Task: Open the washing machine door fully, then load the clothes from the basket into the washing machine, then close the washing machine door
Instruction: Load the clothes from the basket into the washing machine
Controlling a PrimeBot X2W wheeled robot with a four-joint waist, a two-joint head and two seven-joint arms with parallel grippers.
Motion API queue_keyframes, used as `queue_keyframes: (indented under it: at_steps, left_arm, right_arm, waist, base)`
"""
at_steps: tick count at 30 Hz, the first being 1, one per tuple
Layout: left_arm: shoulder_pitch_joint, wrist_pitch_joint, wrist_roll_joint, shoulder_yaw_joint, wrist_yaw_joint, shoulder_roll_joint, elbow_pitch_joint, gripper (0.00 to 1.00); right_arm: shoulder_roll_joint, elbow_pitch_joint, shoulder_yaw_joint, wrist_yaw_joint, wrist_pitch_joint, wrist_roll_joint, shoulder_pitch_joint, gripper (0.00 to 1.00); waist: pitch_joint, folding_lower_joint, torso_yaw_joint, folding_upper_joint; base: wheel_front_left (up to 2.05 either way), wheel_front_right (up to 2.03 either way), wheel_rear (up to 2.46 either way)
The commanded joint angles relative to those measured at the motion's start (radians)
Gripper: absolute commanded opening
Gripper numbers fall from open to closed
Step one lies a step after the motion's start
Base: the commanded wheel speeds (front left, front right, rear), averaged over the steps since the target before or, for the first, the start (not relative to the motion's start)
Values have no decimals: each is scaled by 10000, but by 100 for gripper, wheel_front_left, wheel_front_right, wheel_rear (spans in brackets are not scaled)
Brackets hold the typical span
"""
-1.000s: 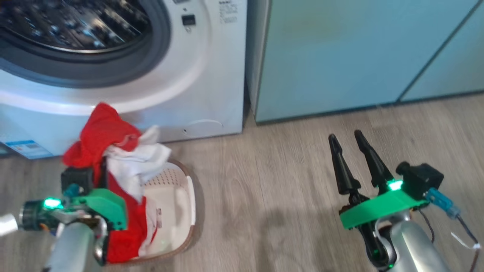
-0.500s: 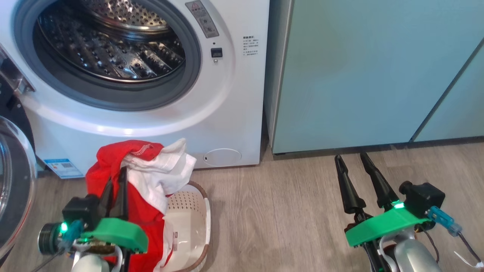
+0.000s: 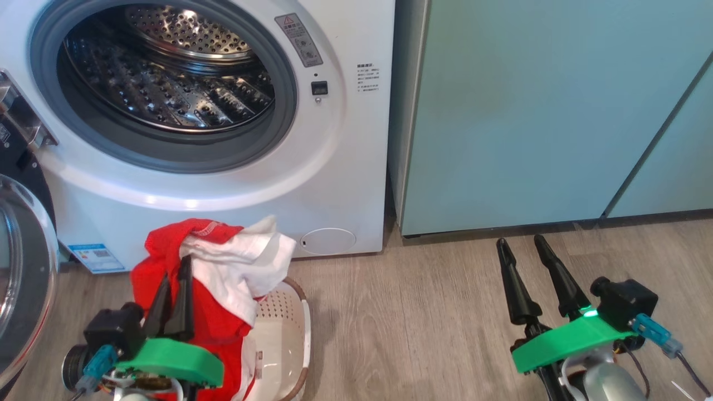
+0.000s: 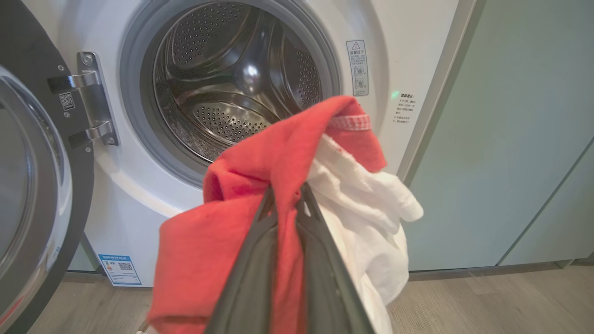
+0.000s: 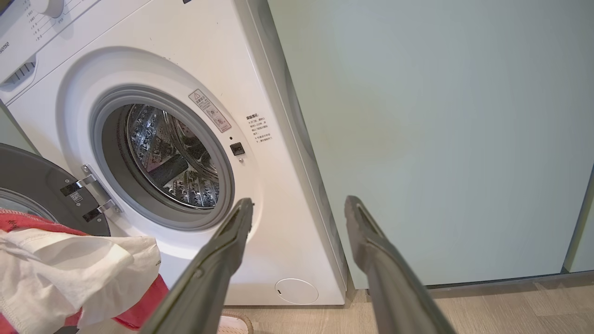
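My left gripper (image 3: 177, 268) is shut on the clothes (image 3: 220, 267), a red and white bundle lifted above the cream basket (image 3: 278, 345), with its lower end hanging into the basket. In the left wrist view the fingertips (image 4: 285, 197) pinch the clothes (image 4: 250, 195) in front of the steel drum (image 4: 222, 93). The washing machine (image 3: 334, 167) is open. Its door (image 3: 25, 267) is swung out to the left on its hinge (image 4: 93, 102). My right gripper (image 3: 523, 248) hovers open and holds nothing, low over the floor at the right; in its own wrist view the right gripper (image 5: 299, 204) points at the machine's right edge.
Pale teal cabinets (image 3: 529, 111) stand directly right of the machine. Wood-look floor (image 3: 401, 323) lies open between the basket and my right arm. A small round hatch (image 3: 327, 240) sits low on the machine front, and a blue label (image 3: 92, 257) is at its lower left.
The head camera has tilted up, so more of the drum and the open door now show. My left gripper's fingers point forward with the clothes still gripped. The right gripper stays open.
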Motion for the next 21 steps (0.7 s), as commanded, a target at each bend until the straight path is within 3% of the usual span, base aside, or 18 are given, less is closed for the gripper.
queue_keyframes:
  at_steps: [1,13,21]
  left_arm:
    - [-290,-129,-30,234,31,19,-428,0]
    - [-442,-130,2,264,88,17,-504,0]
    - [-1515,-130,82,743,-283,17,-413,0]
  right_arm:
    - [3,-301,277,0,-65,-90,-302,100]
    - [3,-310,436,0,-65,-28,-319,100]
    - [3,-438,597,0,-65,-191,-482,100]
  waist:
    - [-6,1,-12,-1]
    - [146,1,-267,-1]
    - [1354,1,-624,-1]
  base:
    - [0,0,0]
    - [0,0,0]
    - [0,0,0]
